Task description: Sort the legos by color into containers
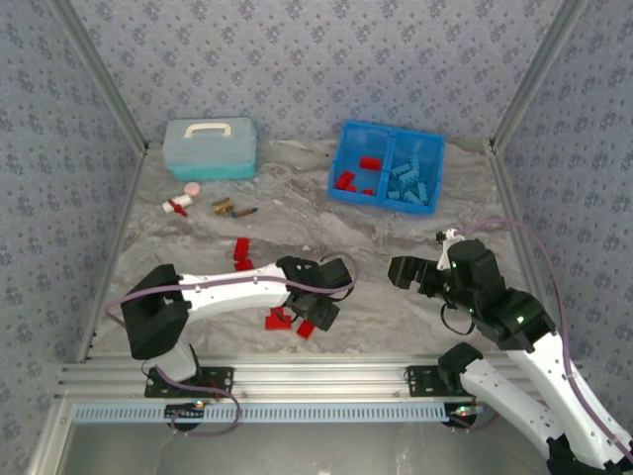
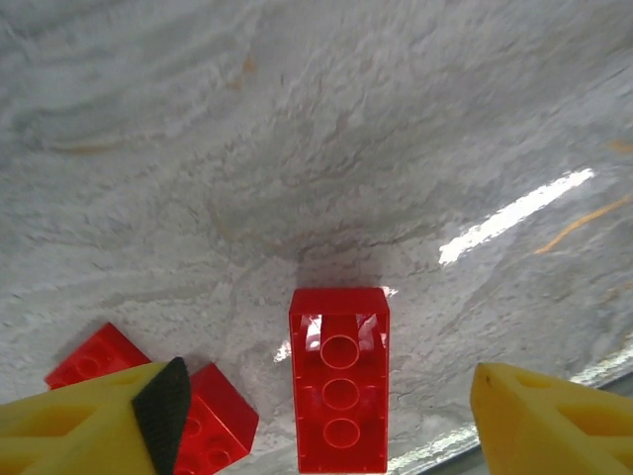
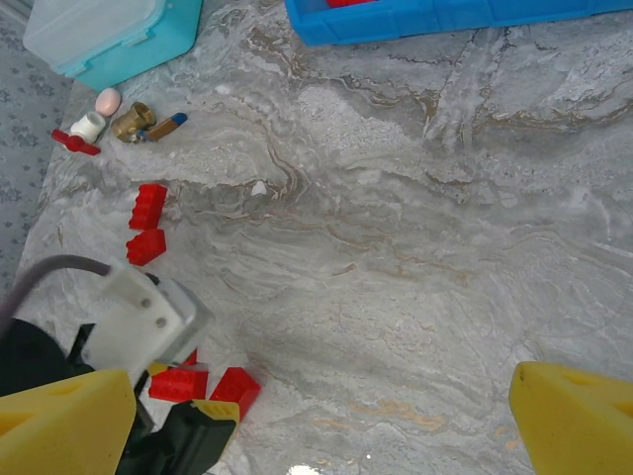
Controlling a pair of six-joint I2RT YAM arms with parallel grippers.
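Lengthwise inside left gripper, red lego

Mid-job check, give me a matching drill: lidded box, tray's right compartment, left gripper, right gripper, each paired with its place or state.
1. lidded box
2. tray's right compartment
3. left gripper
4. right gripper

A. open above bare table
B. far-left corner
C. holds light blue legos
D. open, jaws either side of a red lego

Pairs: 1-B, 2-C, 3-D, 4-A
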